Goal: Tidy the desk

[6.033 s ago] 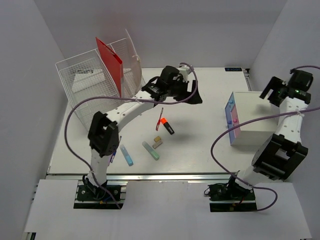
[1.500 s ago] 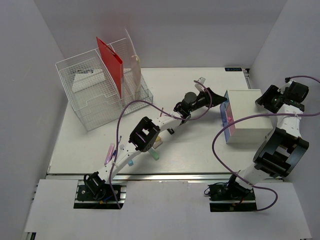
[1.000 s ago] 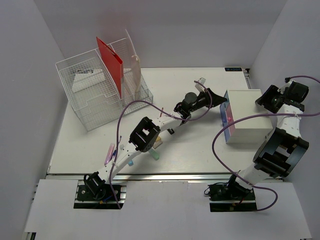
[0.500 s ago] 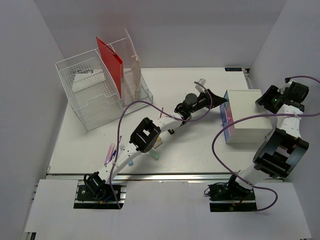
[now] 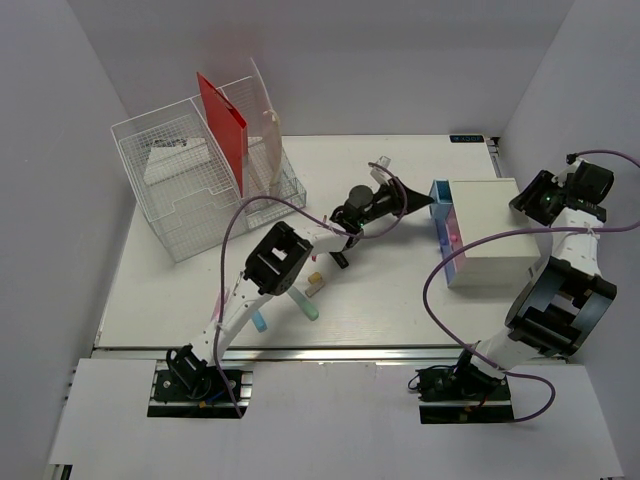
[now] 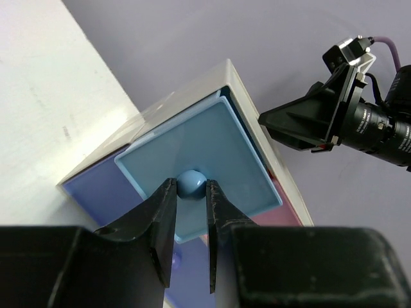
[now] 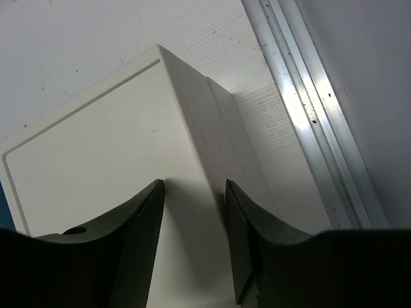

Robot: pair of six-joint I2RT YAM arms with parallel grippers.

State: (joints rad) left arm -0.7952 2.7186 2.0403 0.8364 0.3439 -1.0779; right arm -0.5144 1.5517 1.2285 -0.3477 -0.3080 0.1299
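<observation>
On the white desk [image 5: 380,300] stands the small white drawer box [image 5: 495,230] at the right. Its blue drawer [image 5: 440,195] is pulled out a little to the left. My left gripper [image 5: 430,200] is shut on the drawer's round blue knob [image 6: 191,181], one finger on each side of it, in front of the blue drawer front [image 6: 218,154]. My right gripper [image 5: 530,200] is at the box's far right corner. Its jaws [image 7: 192,186] stand apart astride the box's [image 7: 96,141] top edge, holding nothing.
A wire-mesh file organizer [image 5: 190,170] with a red folder [image 5: 222,125] stands at the back left. Highlighters and small items [image 5: 305,300] lie under the left arm near the front. An aluminium rail [image 7: 302,96] runs along the desk's right edge beside the box.
The left gripper closed on the knob and drew back to the left, sliding the blue drawer out of the box. The right gripper's jaws narrowed a lot at the box's corner.
</observation>
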